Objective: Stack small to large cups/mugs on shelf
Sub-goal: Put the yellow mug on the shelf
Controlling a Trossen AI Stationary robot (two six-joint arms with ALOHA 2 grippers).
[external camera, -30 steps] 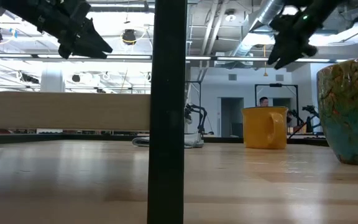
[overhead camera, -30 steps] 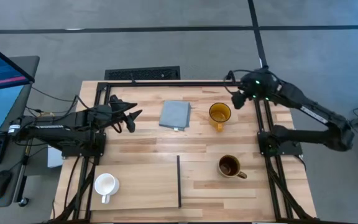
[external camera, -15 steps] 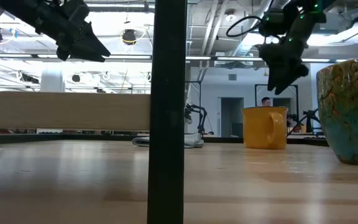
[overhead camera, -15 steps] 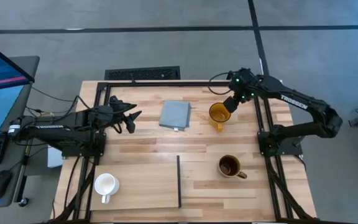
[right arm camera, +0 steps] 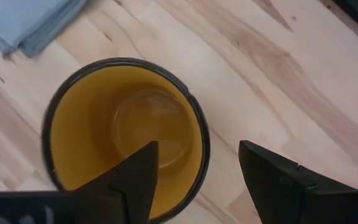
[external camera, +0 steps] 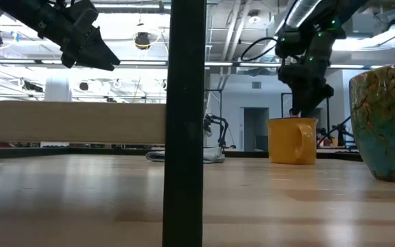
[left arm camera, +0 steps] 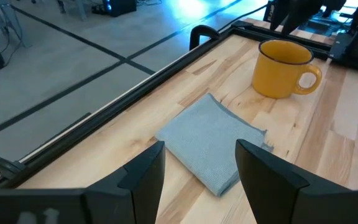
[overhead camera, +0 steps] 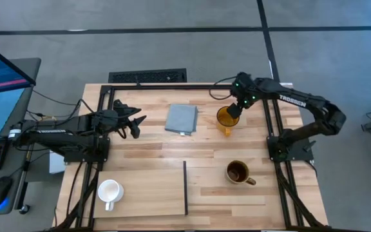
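Note:
The yellow mug [overhead camera: 227, 118] stands upright at the far right of the table; it also shows in the low view [external camera: 292, 140] and the right wrist view [right arm camera: 126, 137]. My right gripper [overhead camera: 235, 109] is open, pointing down at the mug's rim [right arm camera: 199, 134], one finger over the inside and one outside. The dark brown mug [overhead camera: 238, 172] stands near right. The white mug [overhead camera: 109, 191] stands near left, inside the outline of the pale shelf panel [overhead camera: 150, 193] with its black strip [overhead camera: 185, 187]. My left gripper [overhead camera: 137, 124] is open and empty above the table's left.
A grey-blue folded cloth pad [overhead camera: 181, 119] lies left of the yellow mug, between the two grippers. In the low view the black strip [external camera: 187, 123] stands upright in front, and the brown mug [external camera: 386, 123] fills the right edge. A black frame runs around the table.
My right gripper has gone from over the table's far right part toward the left and down to the yellow mug, tipping until its fingers point down at the rim. The mugs have stayed in place.

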